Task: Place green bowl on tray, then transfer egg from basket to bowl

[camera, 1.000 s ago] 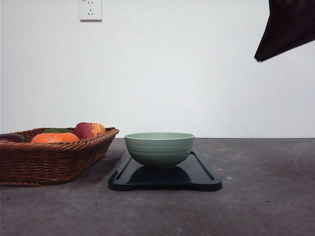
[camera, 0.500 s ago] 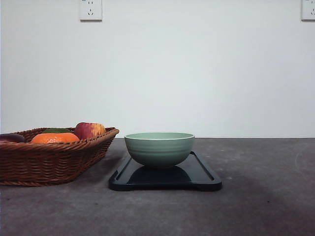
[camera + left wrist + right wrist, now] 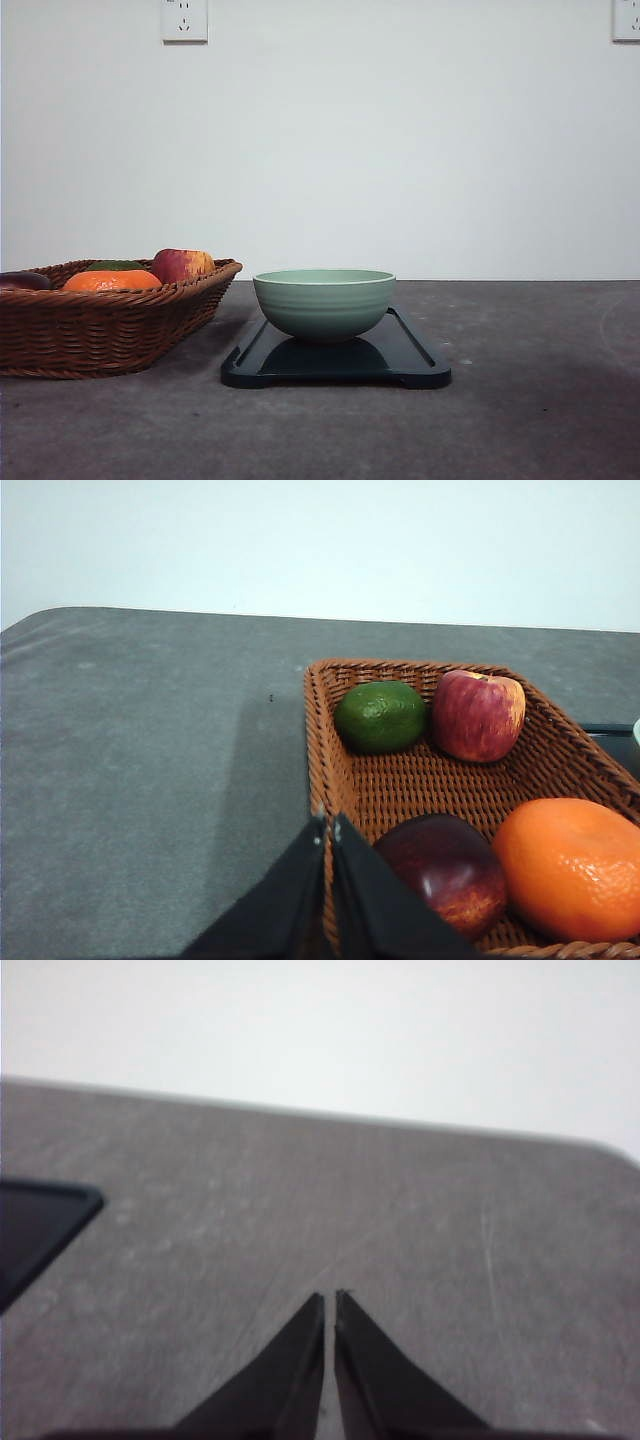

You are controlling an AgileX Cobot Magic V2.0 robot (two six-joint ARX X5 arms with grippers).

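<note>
At the left of the table point(image 3: 540, 420) sits the wicker basket point(image 3: 110, 330). The egg point(image 3: 22, 281) lies at its near-left end, a dark reddish-brown oval touching the orange point(image 3: 110, 281), with a green lime point(image 3: 115, 265) and a red-yellow apple point(image 3: 182, 265) further back. The left gripper point(image 3: 328, 825) hangs over the basket's near rim, just beside the egg, with its fingers pressed together and nothing between them.

The egg looks smooth, rounded and light. I judge it brittle and apt to slip, so it wants a gentle pinch across its short middle, with the jaws opened first and lowered clear of the orange crowding its side. The woven floor gives it little to roll on, but the neighbouring fruit leaves scant room for a finger.

In the centre the green bowl point(image 3: 323, 303) stands upright on the dark tray point(image 3: 410, 360), so the first step looks done, and its wide mouth makes an easy target.

To the right, the right gripper point(image 3: 329, 1300) is above bare table near a tray corner, its fingers closed and holding nothing
</note>
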